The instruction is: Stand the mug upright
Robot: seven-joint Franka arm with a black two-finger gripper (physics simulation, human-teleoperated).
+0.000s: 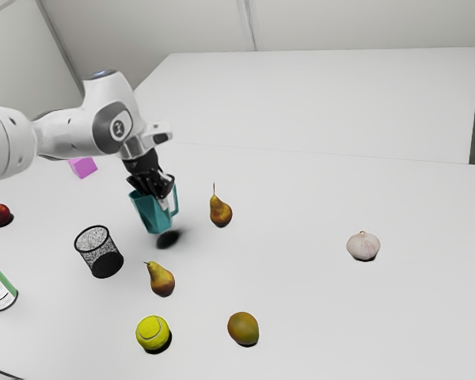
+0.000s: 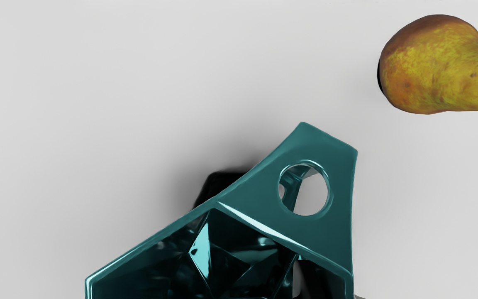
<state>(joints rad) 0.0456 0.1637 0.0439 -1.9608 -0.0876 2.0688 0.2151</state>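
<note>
The black gripper [image 1: 165, 198] points down at the upper end of the teal mug [image 1: 152, 214] in the exterior view. The mug hangs slightly tilted, its mouth toward the hand and its base above a dark shadow on the table. In the wrist view the gripper [image 2: 337, 286] has one finger inside the mouth and a sliver of the other outside, closed on the wall between them. The mug [image 2: 326, 232] shows its faceted inside and its handle with a round hole. Most of the fingers are hidden by the mug.
On the table [image 1: 301, 206] stand a pear [image 1: 220, 211] close by the mug, a black mesh cup [image 1: 99, 252], a second pear [image 1: 161, 279], a tennis ball [image 1: 153, 332], a brownish-green fruit [image 1: 243, 328] and garlic [image 1: 363, 246]. A pink block [image 1: 83, 167] lies behind, near the arm.
</note>
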